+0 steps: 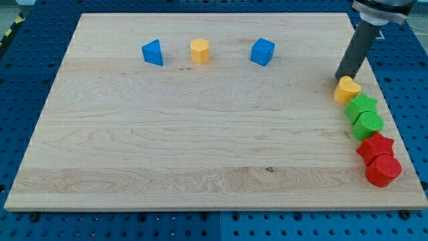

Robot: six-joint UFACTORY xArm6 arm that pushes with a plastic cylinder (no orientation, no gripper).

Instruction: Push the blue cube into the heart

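Nearest, on the surface (200, 154), red and green blocks line the view's right edge. Above them, my tip (341, 78) seems to touch the yellow heart (346, 89). Farthest, the blue cube (262, 51) sits well apart leftward.

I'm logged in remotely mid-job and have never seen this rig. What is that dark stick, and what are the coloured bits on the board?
There is one camera view, looking down at a wooden board on a blue perforated bench. The dark stick is the robot arm's rod; it has no pincer and holds nothing. It only pushes. My tip sits at the view's right, just above and left of the yellow heart.

Below the heart lie two green blocks and two red blocks. Near the view's top sit a blue wedge-like block, a yellow block and the blue cube, which is to go to the heart.
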